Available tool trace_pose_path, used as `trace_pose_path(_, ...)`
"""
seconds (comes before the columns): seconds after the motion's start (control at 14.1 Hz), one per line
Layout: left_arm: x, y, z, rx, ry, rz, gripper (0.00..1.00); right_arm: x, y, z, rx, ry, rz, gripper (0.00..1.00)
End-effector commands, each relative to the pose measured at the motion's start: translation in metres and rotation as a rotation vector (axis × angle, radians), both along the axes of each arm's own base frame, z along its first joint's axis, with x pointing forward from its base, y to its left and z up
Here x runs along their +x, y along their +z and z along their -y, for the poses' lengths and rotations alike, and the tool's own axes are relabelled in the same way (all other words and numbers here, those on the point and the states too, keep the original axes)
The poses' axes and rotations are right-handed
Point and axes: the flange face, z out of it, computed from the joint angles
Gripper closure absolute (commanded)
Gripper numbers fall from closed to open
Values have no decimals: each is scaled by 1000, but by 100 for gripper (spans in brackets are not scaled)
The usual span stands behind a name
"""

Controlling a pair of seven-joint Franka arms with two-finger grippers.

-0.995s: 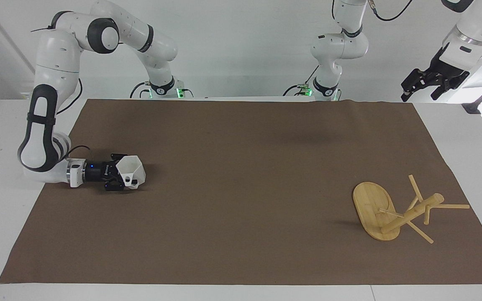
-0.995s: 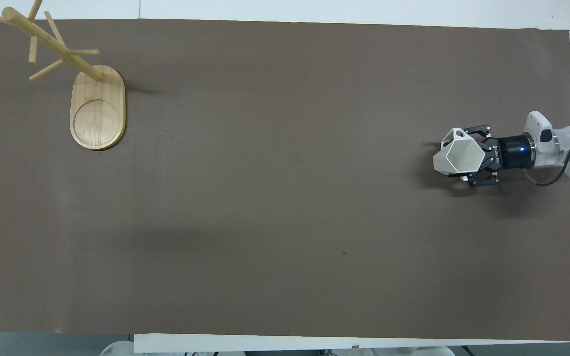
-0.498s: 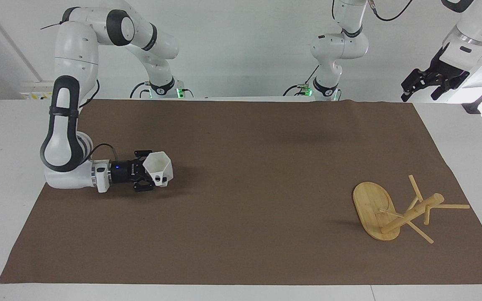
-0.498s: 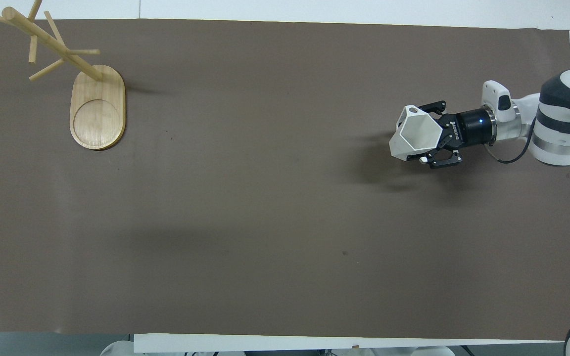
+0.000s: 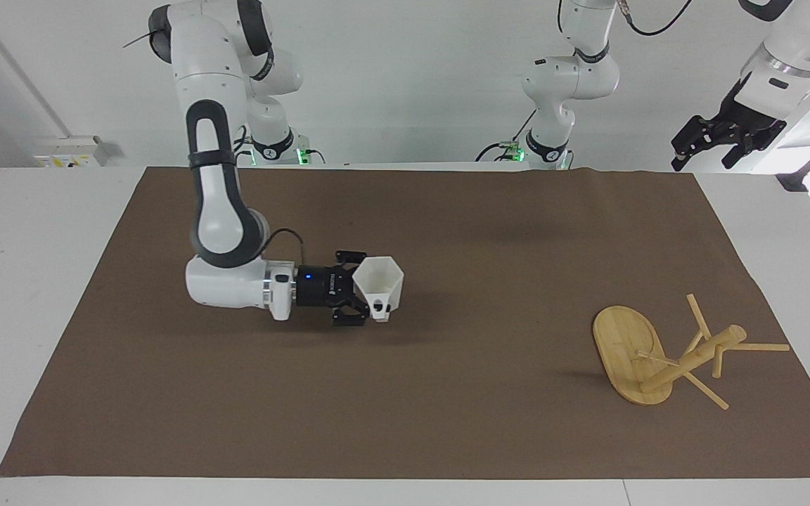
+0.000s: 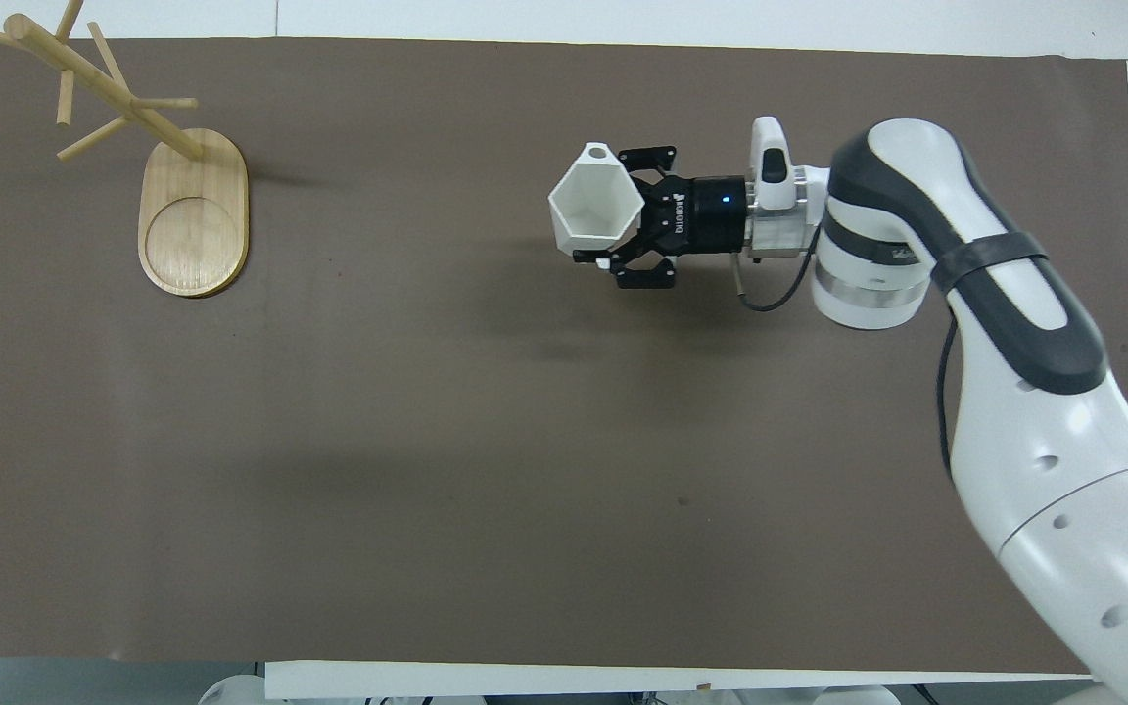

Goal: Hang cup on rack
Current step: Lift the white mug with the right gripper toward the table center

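Brown mat (image 5: pixel 447 422), right gripper (image 5: pixel 363 299) fingers clamped on cup (image 5: pixel 378 282) above it, rack (image 5: pixel 665 351) well apart, left gripper (image 5: pixel 711 137) raised, fingers unclear

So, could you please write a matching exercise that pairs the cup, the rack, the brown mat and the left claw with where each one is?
Things:
1. cup
2. rack
3. brown mat
4. left claw

Places:
A. spread flat over the table
B. raised off the mat at the left arm's end, waiting
C. held in the right claw over the mat's middle
D. standing on the mat toward the left arm's end

Pairs: 1-C, 2-D, 3-A, 4-B
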Motion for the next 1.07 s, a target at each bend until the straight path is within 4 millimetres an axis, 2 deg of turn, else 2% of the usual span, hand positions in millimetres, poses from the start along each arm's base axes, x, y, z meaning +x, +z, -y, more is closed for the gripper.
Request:
trace_pose_path(0.0, -11, 4, -4, -4, 5, -12, 0, -20, 6, -67, 50, -51, 34, 100)
trace_pose_path(0.14, -12, 8, -1, -4, -4, 0, 0, -38, 4, -104, 20, -47, 97, 100)
trace_pose_path(0.36, -12, 9, -3, -4, 0, 5, 0, -52, 7, -133, 29, -64, 98, 100)
trace_pose_path(0.57, -12, 9, -3, -4, -1, 5, 0, -39, 13, -125, -14, -129, 41, 100)
trace_pose_path(0.78, -12, 9, -7, -5, 5, 3, 0, -42, 12, -138, -66, -139, -8, 100)
trace_pose_path(1.0, -12, 9, -7, -5, 3, 2, 0, -54, 6, -158, -95, -144, -44, 100)
